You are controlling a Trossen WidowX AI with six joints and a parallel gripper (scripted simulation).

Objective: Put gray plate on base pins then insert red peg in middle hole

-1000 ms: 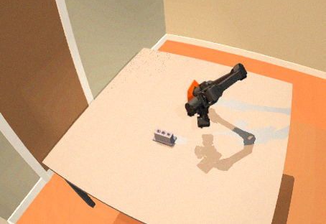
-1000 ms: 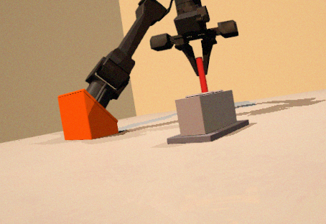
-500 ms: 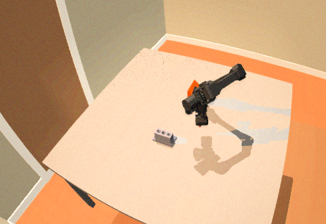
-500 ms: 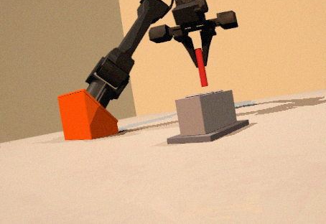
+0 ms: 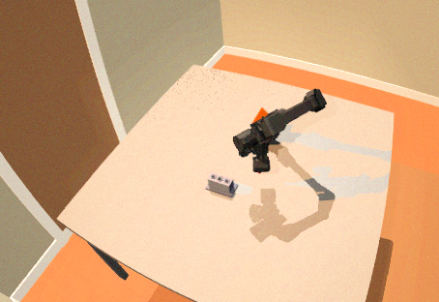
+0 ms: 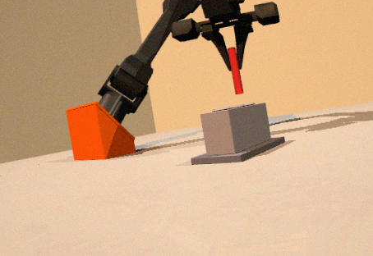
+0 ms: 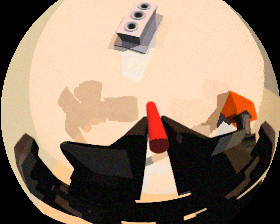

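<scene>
The red peg (image 6: 237,81) (image 7: 156,127) is held clear of the table, near upright, its lower part below the fingertips. My gripper (image 6: 235,67) (image 7: 154,120) is shut on the peg. The gray plate (image 5: 218,186) (image 6: 218,134) (image 7: 129,37), a thick block with three round holes in a row, lies flat on the base (image 6: 222,158) (image 7: 140,49), whose darker rim shows around it. The gripper and peg are off to one side of the plate in the top view, not over it. No pins fill the outer holes.
The orange arm mount (image 5: 261,114) (image 6: 88,134) (image 7: 235,106) stands on the table (image 5: 160,182), behind the plate in the top view. Shadows of the arm fall across the table on the right in that view.
</scene>
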